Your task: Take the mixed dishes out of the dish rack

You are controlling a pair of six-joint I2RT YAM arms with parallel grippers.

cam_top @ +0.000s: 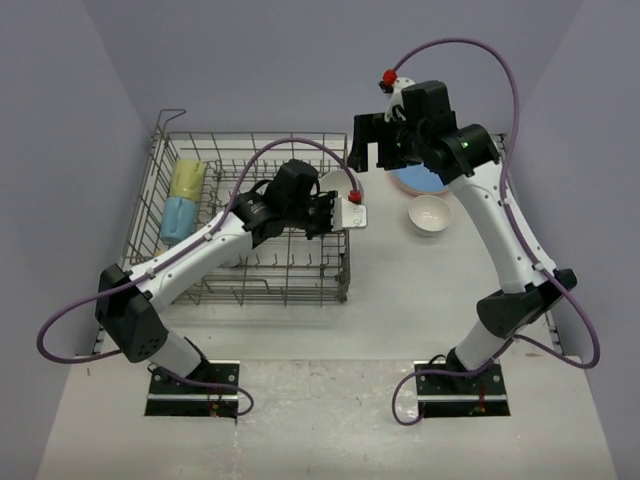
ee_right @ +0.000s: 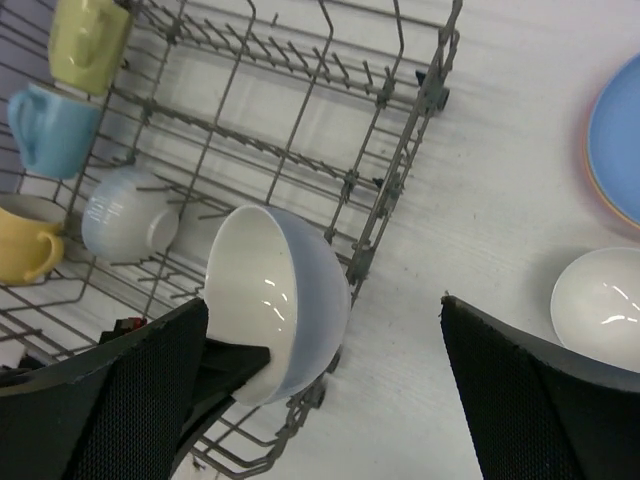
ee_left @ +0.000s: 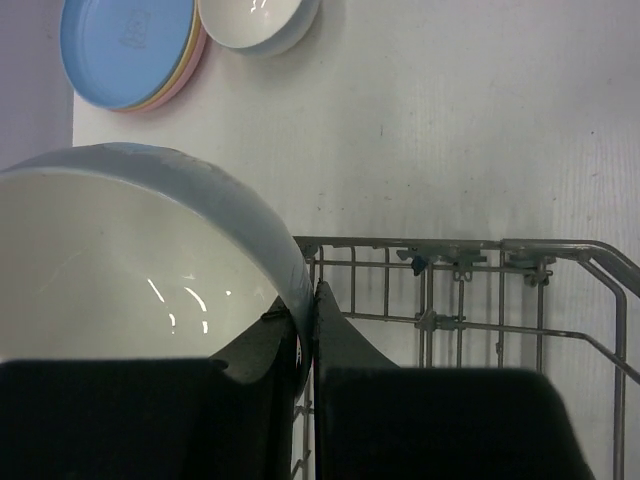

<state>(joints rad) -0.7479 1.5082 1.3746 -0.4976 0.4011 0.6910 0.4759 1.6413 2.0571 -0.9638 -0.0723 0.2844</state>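
One thin rim is all the left jaws pinch on the bowl [ee_right: 280, 300]; tilting could slip it onto the rack [cam_top: 290, 280]. Right jaws hang spread wide.

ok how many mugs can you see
4, all in the dish rack, left side: a yellow-green mug, a light blue mug beside it, then a white mug and a yellow mug. More could hide under the left arm.

The rack [cam_top: 250, 220] sits on the counter [cam_top: 380, 300]. Mugs [cam_top: 186, 180] stand in the rack's left end. The first bowl [ee_right: 275, 300] hangs over its right rim. Right of the rack lie plates [ee_left: 125, 50], with the second bowl [cam_top: 430, 214] just before them.
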